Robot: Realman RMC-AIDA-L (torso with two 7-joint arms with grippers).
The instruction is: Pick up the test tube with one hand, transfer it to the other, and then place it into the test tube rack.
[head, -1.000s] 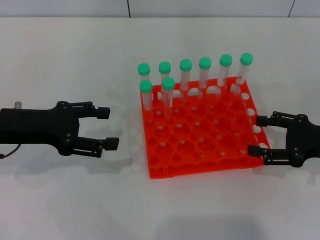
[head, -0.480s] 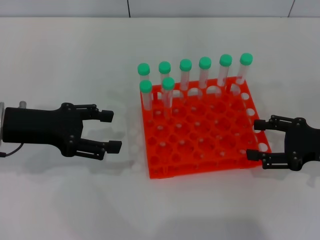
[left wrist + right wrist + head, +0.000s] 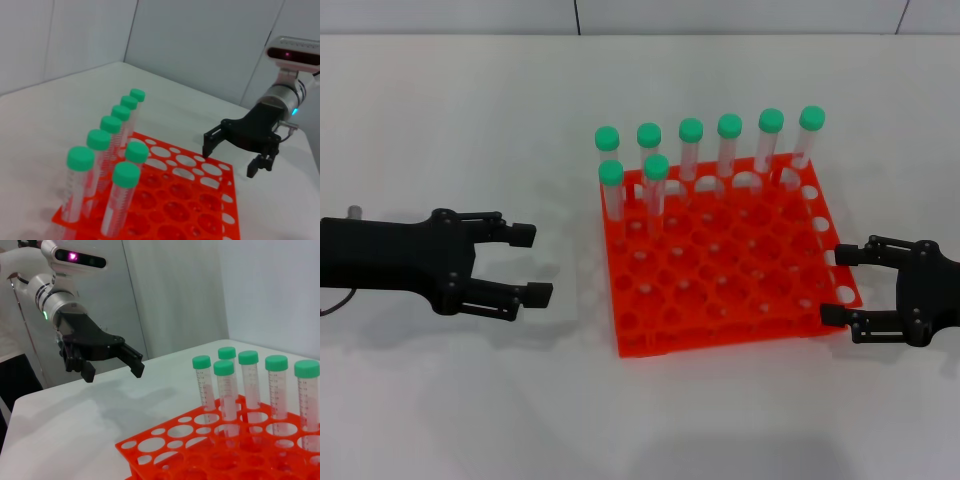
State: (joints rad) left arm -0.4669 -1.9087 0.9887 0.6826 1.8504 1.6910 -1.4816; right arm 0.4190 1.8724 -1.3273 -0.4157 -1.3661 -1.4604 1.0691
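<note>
Eight green-capped test tubes (image 3: 656, 185) stand upright along the far-left of the orange rack (image 3: 720, 300); the empty, wide-spread left gripper (image 3: 532, 263) hovers nearer them than the open right gripper (image 3: 842, 284).

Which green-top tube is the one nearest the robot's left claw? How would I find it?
Find the orange rack. Six green-capped tubes line its far edge; two more stand one row nearer. The tube at that nearer row's left end, closest to the left gripper, is it.
</note>
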